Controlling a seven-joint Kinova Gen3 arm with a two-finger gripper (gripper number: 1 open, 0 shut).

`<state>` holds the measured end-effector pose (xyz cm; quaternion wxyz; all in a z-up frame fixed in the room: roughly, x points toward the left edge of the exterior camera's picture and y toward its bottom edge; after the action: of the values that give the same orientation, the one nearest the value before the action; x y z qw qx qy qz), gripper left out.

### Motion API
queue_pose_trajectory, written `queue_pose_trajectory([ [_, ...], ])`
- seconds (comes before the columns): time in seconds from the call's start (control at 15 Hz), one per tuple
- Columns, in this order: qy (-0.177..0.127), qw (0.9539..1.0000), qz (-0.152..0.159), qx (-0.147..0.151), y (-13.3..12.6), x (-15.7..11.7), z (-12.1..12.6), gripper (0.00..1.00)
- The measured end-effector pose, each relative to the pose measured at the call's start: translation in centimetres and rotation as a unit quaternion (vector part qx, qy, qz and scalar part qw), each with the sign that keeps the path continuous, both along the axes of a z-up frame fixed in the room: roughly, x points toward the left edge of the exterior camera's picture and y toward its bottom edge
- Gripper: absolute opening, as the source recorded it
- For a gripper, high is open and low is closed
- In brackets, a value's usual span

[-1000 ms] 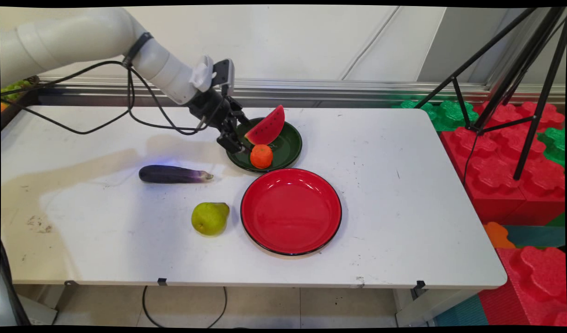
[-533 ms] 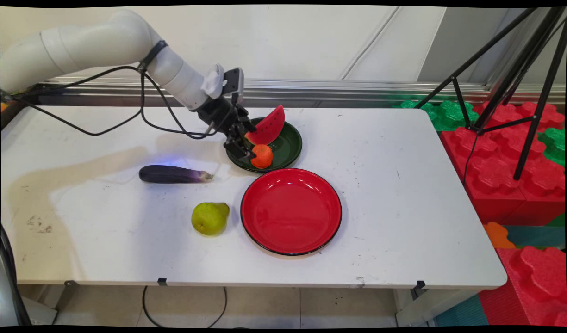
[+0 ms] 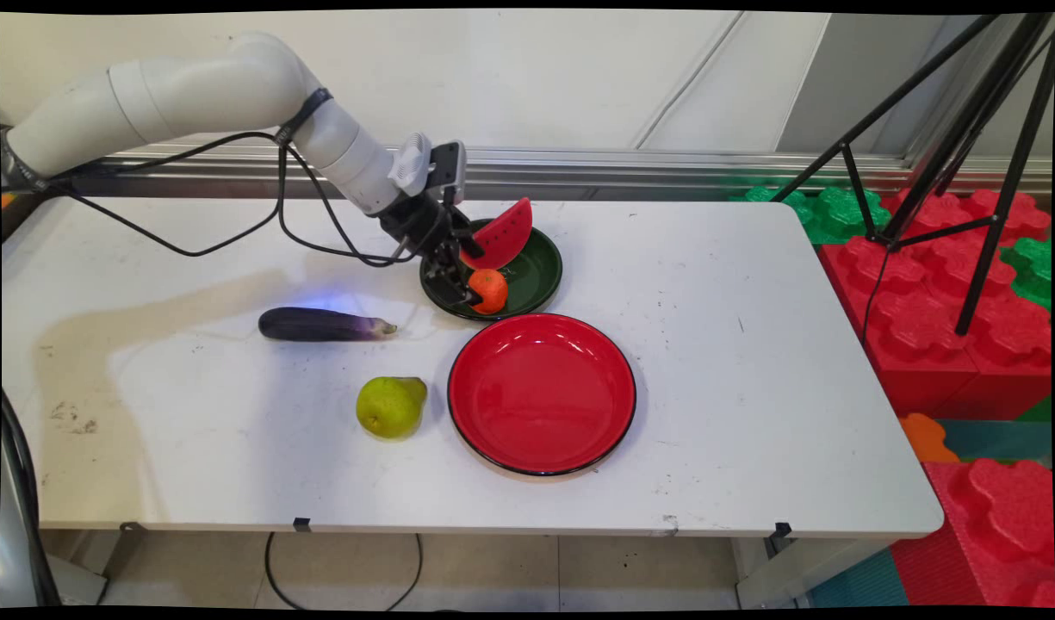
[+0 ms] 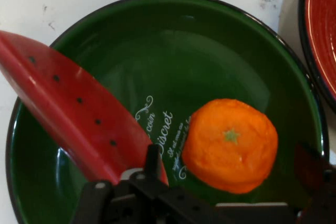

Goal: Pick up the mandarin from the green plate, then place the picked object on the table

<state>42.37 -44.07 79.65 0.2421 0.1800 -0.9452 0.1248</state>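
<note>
Pincer (image 3: 468,287) spread open beside orange (image 4: 230,145), watermelon slice (image 4: 73,114) alongside, green plate (image 4: 220,45)

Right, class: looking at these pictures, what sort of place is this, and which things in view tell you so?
Probably a robot test space, not a kitchen: a robot arm over a white table of toy food, a camera tripod, and big foam blocks beside it.

Bright even indoor light, soft shadows on the table (image 3: 708,301), glossy highlights on the red plate (image 3: 542,393), hand view slightly soft
</note>
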Motion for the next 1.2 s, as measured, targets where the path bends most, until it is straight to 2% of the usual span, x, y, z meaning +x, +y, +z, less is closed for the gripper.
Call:
queue_pose_trajectory([
  [0.07, 0.000, 1.0000, -0.001, 0.001, -0.1, -0.1, -0.1, 1.00],
  [0.13, 0.000, 1.0000, -0.002, 0.001, -0.2, -0.2, -0.2, 0.00],
  [0.8, 0.004, 1.0000, -0.002, 0.002, -1.1, -0.4, -0.2, 0.00],
  [1.2, 0.023, 0.9997, 0.009, -0.006, -0.6, 0.1, 1.7, 0.00],
])
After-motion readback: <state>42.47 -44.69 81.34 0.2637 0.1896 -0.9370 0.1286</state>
